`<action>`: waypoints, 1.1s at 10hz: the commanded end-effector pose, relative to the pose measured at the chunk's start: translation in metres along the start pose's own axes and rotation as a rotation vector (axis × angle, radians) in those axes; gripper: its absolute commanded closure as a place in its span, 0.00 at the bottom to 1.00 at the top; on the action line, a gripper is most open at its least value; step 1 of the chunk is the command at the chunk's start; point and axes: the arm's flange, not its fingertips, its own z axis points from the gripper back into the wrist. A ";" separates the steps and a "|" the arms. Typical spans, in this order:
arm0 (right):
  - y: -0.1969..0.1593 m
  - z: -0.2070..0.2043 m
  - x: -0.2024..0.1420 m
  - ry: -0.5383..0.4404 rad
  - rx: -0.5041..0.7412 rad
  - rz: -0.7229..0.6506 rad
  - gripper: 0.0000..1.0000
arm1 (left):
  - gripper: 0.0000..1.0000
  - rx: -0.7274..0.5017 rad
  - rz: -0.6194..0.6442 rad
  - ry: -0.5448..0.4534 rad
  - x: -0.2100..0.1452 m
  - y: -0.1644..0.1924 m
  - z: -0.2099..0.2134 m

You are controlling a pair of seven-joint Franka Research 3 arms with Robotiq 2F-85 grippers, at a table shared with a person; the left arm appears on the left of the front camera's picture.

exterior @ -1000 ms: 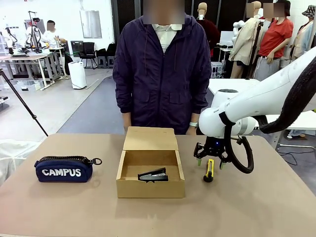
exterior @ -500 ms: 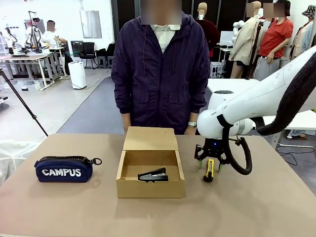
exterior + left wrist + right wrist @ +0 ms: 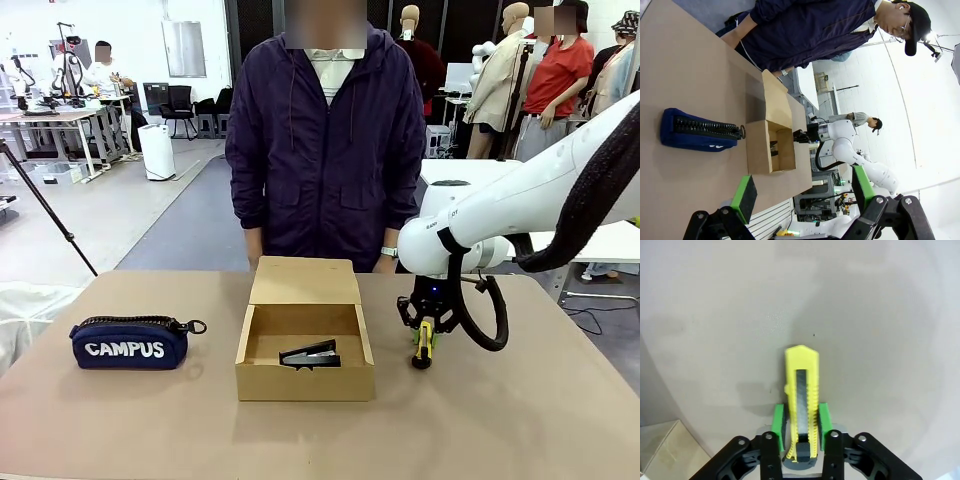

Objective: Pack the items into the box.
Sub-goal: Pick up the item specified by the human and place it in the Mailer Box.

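The brown cardboard box [image 3: 304, 378] stands open at the table's middle, lid flap tilted back, with the black-grey stapler-like tool [image 3: 310, 354] lying inside. To its right, my right gripper [image 3: 426, 335] points down at the table and is shut on the yellow-and-black utility knife [image 3: 424, 347]. In the right wrist view the green pads [image 3: 777, 424] press both sides of the knife [image 3: 802, 390]. My left gripper [image 3: 801, 192] hangs high over the table, open and holding nothing; ahead of it are the box [image 3: 771, 150] and the right arm.
A navy zip pouch [image 3: 130, 343] lettered "CAMPUS" lies at the table's left. A person in a dark jacket [image 3: 325, 150] stands at the far edge behind the box. Bare tabletop [image 3: 500, 420] lies in front and to the right.
The right gripper's fingers have closed from either side onto the utility knife. The arm has shifted slightly; the box, tool and pouch stay put.
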 end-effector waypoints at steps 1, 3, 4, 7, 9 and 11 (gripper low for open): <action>0.004 -0.001 0.004 0.013 -0.014 -0.020 1.00 | 0.00 0.000 0.000 0.012 -0.001 -0.002 0.002; 0.004 0.000 0.003 0.018 -0.009 -0.022 1.00 | 0.00 0.000 0.000 0.012 -0.001 -0.002 0.002; 0.004 0.000 0.003 0.020 -0.006 -0.018 1.00 | 0.00 0.000 0.000 0.012 -0.001 -0.002 0.002; 0.002 0.017 0.001 -0.002 0.047 -0.002 1.00 | 0.00 0.000 0.000 0.012 -0.001 -0.002 0.002; -0.013 0.073 -0.012 -0.064 0.095 0.029 1.00 | 0.00 0.000 0.000 0.012 -0.001 -0.002 0.002; -0.029 0.130 -0.043 -0.086 0.133 0.102 1.00 | 0.00 0.000 0.000 0.012 -0.001 -0.002 0.002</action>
